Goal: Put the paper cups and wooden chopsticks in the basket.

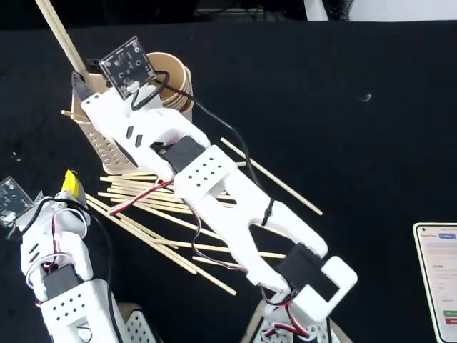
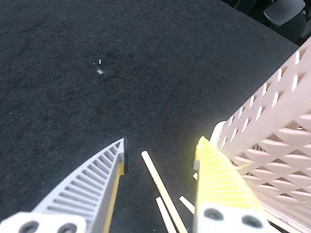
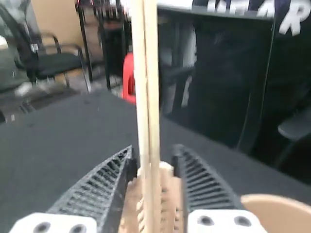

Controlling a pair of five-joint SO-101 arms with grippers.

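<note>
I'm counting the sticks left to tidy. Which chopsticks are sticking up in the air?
The two chopsticks pinched in the right gripper, poking up above the basket. The pile of chopsticks lies flat on the table.

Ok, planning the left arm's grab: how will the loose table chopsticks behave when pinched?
The chopsticks look thin and straight: probably stiff and light. Piled crosswise, one lifted may drag neighbours. They could roll from the left gripper.

**Pale wood on black**

We see a plain black table (image 1: 357,86) under pale tan chopsticks (image 1: 164,236). The basket (image 2: 277,126) is beige with a diamond lattice, and the paper cups (image 1: 178,78) are brown. The left arm (image 1: 64,300) and right arm (image 1: 214,179) are white, with red and black wires (image 1: 136,200). The left gripper (image 2: 160,145) pairs a yellow finger (image 2: 218,184) with a ribbed grey finger (image 2: 92,179). The right gripper (image 3: 153,153) has ribbed dark fingers (image 3: 97,194).
</note>
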